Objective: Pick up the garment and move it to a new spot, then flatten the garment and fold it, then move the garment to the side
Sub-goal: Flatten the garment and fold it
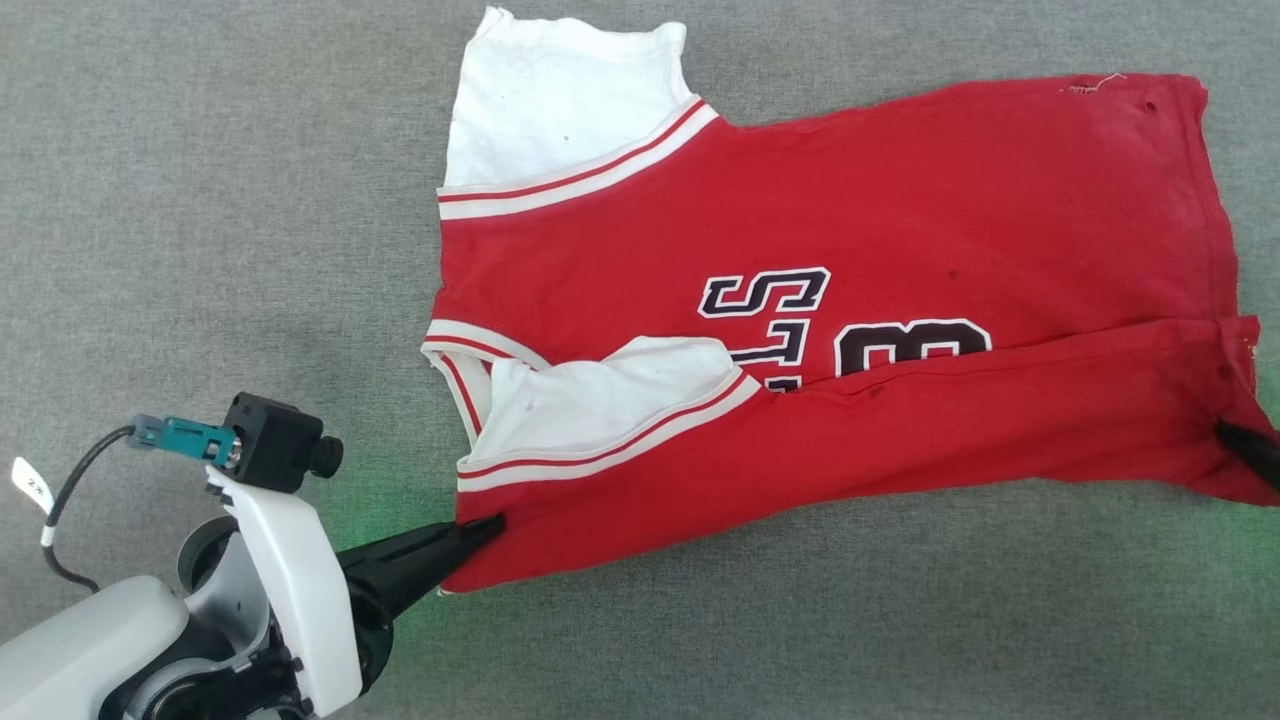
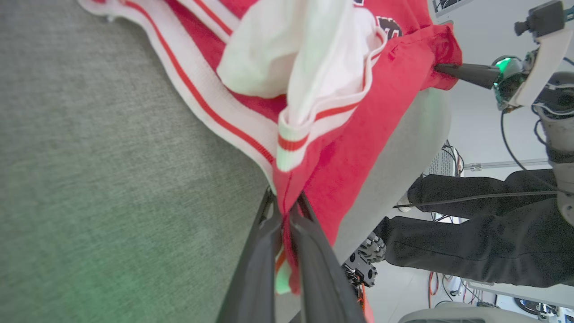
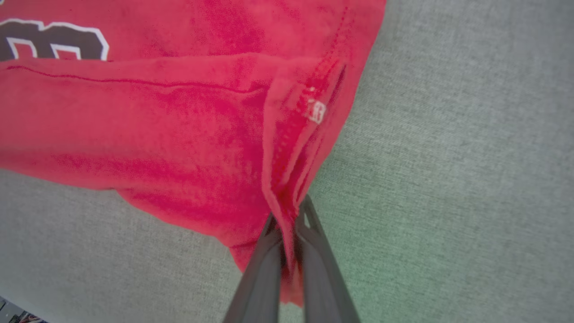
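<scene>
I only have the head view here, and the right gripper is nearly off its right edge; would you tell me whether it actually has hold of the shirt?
Observer: Yes. In the right wrist view the right gripper is shut on a folded edge of the garment, on the hem that carries a small white tag.
Operator: Thank you. Is the left grip on red cloth or on the striped trim?
Observer: On red cloth: the left gripper pinches a red fold just beneath the striped sleeve trim.
Operator: Is anything near the table that I can't see?
Observer: A person's dark-trousered legs are beyond the edge of the table.
</scene>
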